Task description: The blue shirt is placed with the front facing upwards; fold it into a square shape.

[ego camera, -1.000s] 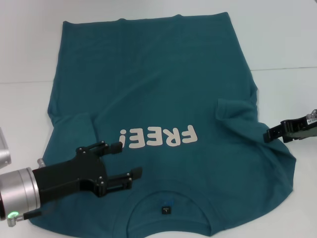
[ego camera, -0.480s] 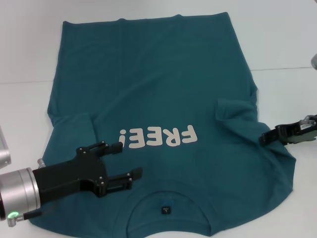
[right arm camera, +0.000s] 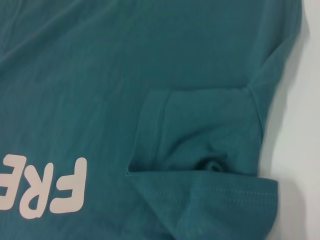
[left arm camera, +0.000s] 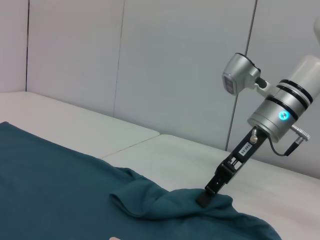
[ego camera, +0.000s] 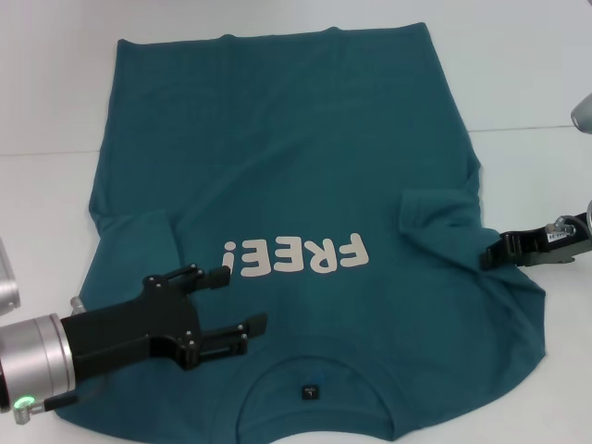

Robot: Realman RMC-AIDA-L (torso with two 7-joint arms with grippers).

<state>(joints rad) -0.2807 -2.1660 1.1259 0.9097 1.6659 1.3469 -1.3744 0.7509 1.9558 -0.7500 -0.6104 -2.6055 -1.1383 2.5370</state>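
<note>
At folded slv of blue shirt, right gripper was closing on cloth to tuck it inward; left gripper hung open, parked.

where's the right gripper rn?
Head view, right side: right gripper sits at the blue shirt's right edge, beside the folded-in sleeve.

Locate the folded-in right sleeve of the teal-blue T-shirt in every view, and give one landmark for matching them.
Head view: the folded-in right sleeve lies on the large teal-blue cotton T-shirt, beside the right gripper.
Left wrist view: the sleeve is a rumpled ridge under that gripper's tip.
Right wrist view: the sleeve fills the centre.
Shared landmark: the off-white "FREE!" print, also in the right wrist view.
</note>
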